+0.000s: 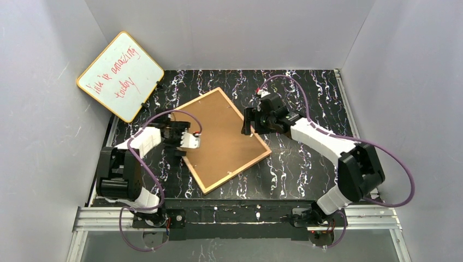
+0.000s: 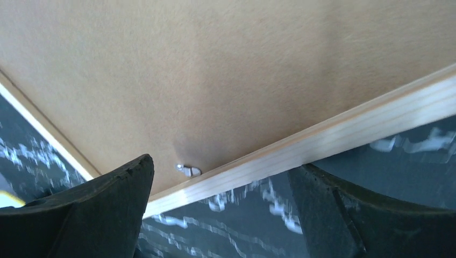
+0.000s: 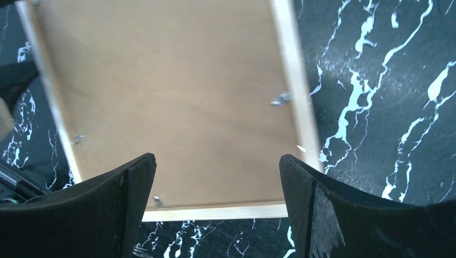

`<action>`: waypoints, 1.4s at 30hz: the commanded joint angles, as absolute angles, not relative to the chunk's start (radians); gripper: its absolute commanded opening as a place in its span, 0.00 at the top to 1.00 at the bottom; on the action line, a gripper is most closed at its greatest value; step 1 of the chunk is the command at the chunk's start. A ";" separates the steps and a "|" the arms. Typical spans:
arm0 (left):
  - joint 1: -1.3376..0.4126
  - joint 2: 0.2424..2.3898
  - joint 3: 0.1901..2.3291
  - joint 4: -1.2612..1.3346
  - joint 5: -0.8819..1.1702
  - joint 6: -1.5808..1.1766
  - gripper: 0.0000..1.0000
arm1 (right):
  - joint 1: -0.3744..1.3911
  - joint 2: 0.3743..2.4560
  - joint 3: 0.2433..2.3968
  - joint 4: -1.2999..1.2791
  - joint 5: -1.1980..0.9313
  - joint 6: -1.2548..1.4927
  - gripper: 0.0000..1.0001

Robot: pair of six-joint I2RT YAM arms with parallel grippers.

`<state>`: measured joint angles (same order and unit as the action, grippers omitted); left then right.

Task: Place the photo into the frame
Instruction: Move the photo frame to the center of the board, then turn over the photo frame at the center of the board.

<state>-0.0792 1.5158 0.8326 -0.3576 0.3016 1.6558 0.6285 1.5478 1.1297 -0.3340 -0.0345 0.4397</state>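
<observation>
The frame point(image 1: 238, 172) lies face down and skewed on the dark marbled table, its thin light-wood rim around the brown backing board point(image 1: 221, 139). The photo is hidden. My left gripper point(image 1: 194, 141) stands open at the frame's left edge; in the left wrist view its fingers point(image 2: 102, 209) straddle the wooden rim point(image 2: 322, 137) near a small metal tab point(image 2: 188, 171). My right gripper point(image 1: 247, 121) hovers open over the frame's right side. In the right wrist view the rim point(image 3: 215, 212) and board point(image 3: 172, 97) lie between the jaws, which hold nothing.
A yellow-rimmed whiteboard point(image 1: 120, 76) with red writing leans at the back left corner. Grey walls close in the table on three sides. More metal tabs point(image 3: 280, 99) sit along the frame's inner edge. A metal rail point(image 1: 240, 215) runs along the near edge.
</observation>
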 commanded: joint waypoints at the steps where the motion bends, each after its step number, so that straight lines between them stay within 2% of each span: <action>1: -0.238 1.569 0.888 -0.383 0.425 1.337 0.08 | 0.669 1.448 1.069 -0.230 -0.050 0.338 0.09; 5: -0.330 1.597 0.931 -0.430 0.519 1.196 0.09 | 0.697 1.396 1.004 -0.182 -0.134 0.313 0.12; 9: -0.310 1.588 1.009 -0.513 0.597 1.116 0.07 | 0.772 1.407 0.989 -0.157 -0.123 0.289 0.14; 12: -0.173 1.573 1.078 -0.601 0.675 1.194 0.02 | 0.844 1.465 1.021 -0.127 -0.088 0.277 0.15; 18: 0.176 1.577 1.150 -0.738 0.773 1.383 0.02 | 0.951 1.686 1.201 -0.117 -0.066 0.240 0.26; 23: 0.313 1.587 1.159 -0.778 0.822 1.433 0.02 | 1.008 1.901 1.398 -0.171 -0.007 0.211 0.32; 33: 0.356 1.546 1.067 -0.739 0.839 1.494 0.02 | 1.081 2.138 1.647 -0.276 0.172 0.150 0.49; 42: 0.356 1.552 1.049 -0.724 0.843 1.523 0.02 | 1.124 2.198 1.693 -0.311 0.246 0.128 0.54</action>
<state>0.3504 1.5913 1.0702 -0.7105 0.7979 1.4933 1.1042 2.1689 1.6466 -0.2855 0.1814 0.1535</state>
